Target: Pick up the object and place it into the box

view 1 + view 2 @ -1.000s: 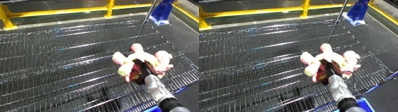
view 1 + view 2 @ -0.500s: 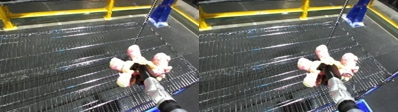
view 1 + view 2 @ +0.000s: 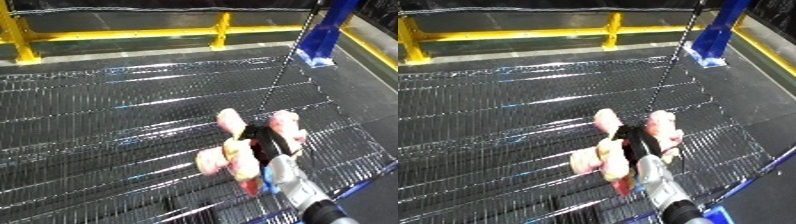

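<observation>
A broad surface of dark wire mesh point(image 3: 107, 125), glinting in pale streaks, filled most of both views. Beyond its far edge ran a yellow metal guard rail point(image 3: 151, 34) with upright posts, and a blue steel column point(image 3: 324, 30) stood at the upper right on a dark floor. A thin dark rod point(image 3: 673, 55) slanted down from the top of the view towards the middle of the mesh.

From the lower edge a white and silver forearm point(image 3: 298, 187) reached up over the mesh, ending in the right robot hand point(image 3: 266, 142), black, its fingers curled round a pink and cream soft toy with stubby limbs point(image 3: 233, 155). The toy sat in that grasp over the right-centre of the mesh, one limb pointing up and left, another to the right of the robot hand, the rest bunched below and left of it beside the forearm. Whether the toy touched the mesh could not be told.

The left robot hand appeared in neither view.
</observation>
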### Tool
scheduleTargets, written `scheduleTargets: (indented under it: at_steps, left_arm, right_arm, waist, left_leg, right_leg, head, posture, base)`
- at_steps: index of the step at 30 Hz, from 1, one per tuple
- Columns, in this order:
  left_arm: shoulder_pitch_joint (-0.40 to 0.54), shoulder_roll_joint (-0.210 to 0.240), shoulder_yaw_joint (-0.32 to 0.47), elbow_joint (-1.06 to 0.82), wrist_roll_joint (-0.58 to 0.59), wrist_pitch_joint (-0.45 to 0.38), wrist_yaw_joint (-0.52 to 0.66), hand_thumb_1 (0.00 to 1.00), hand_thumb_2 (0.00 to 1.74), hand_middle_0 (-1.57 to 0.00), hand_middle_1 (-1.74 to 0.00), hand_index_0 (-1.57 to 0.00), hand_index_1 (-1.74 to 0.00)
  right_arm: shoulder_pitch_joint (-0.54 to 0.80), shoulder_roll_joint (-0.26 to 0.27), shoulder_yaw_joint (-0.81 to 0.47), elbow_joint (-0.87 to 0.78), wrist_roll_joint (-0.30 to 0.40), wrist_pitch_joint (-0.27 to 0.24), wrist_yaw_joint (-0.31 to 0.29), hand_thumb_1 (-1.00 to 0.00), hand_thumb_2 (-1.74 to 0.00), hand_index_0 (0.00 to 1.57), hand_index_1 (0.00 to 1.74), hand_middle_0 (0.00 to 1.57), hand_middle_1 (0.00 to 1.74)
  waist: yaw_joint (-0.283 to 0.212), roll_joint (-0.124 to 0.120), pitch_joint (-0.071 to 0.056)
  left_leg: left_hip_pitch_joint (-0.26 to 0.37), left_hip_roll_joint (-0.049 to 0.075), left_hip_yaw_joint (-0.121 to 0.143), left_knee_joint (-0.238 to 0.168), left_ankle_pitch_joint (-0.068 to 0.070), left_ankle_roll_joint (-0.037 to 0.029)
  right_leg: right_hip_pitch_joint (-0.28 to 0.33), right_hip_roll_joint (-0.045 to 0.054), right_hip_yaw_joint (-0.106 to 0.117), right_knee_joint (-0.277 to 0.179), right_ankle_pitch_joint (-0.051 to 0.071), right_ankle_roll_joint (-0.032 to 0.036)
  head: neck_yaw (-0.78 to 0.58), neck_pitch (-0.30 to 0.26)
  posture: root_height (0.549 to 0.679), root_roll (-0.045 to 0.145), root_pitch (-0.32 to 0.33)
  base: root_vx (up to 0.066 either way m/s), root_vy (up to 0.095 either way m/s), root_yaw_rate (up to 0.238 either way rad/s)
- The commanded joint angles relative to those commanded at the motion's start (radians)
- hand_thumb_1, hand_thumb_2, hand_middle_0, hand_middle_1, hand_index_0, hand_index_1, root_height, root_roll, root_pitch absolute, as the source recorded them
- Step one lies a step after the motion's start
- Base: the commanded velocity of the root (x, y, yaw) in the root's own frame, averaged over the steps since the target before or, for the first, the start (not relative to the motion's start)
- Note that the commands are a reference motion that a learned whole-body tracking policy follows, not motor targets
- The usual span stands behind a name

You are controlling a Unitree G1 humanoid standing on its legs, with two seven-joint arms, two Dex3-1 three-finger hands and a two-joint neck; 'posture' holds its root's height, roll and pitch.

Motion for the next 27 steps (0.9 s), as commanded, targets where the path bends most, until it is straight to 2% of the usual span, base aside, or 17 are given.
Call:
scheduleTargets:
  at_steps: [8,17,22,27]
  left_arm:
    - [-0.024,-0.011,0.011,0.01,0.019,-0.002,-0.006,1.0,1.74,-1.57,-1.74,-1.57,-1.74]
    - [-0.031,-0.022,0.032,0.014,0.032,0.007,-0.015,1.0,1.74,-1.57,-1.74,-1.57,-1.74]
    - [-0.048,-0.027,0.05,0.017,0.039,0.015,-0.019,1.0,1.74,-1.57,-1.74,-1.57,-1.74]
    - [-0.048,-0.039,0.06,0.02,0.049,0.019,-0.012,1.0,1.74,-1.57,-1.74,-1.57,-1.74]
  right_arm:
    - [0.165,0.004,-0.174,-0.173,0.014,-0.033,-0.071,-1.0,-1.74,1.57,1.74,1.57,1.74]
    - [0.343,0.014,-0.329,-0.309,-0.002,-0.047,-0.1,-1.0,-1.74,1.57,1.74,1.57,1.74]
    - [0.466,0.023,-0.438,-0.39,-0.017,-0.057,-0.116,-1.0,-1.74,1.57,1.74,1.57,1.74]
    - [0.6,0.069,-0.57,-0.498,-0.021,-0.076,-0.159,-1.0,-1.74,1.57,1.74,1.57,1.74]
  waist:
    - [-0.022,-0.033,0.0]
    - [-0.041,-0.066,0.0]
    - [-0.066,-0.092,0.0]
    - [-0.094,-0.109,0.0]
  left_leg:
    - [0.068,0.007,0.008,-0.015,-0.015,0.0048]
    - [0.121,0.015,0.015,-0.009,-0.028,0.0073]
    - [0.167,0.023,0.025,-0.018,-0.038,0.0105]
    - [0.199,0.029,0.035,-0.016,-0.046,0.0105]
  right_leg:
    - [0.088,0.005,-0.009,-0.049,0.001,0.0017]
    - [0.154,0.0145,-0.012,-0.081,0.015,0.002]
    - [0.212,0.0213,-0.015,-0.121,0.025,0.0025]
    - [0.253,0.0277,-0.014,-0.144,0.032,0.0038]
  head:
    - [-0.017,-0.018]
    - [0.0,-0.061]
    - [0.036,-0.1]
    - [0.078,-0.149]
  posture:
    - [0.614,0.08,-0.138]
    - [0.617,0.067,-0.179]
    - [0.622,0.056,-0.204]
    - [0.624,0.05,-0.226]
  base:
    - [0.001,0.017,-0.032]
    - [-0.001,0.01,-0.038]
    - [-0.003,0.014,-0.052]
    - [0.011,0.024,-0.051]
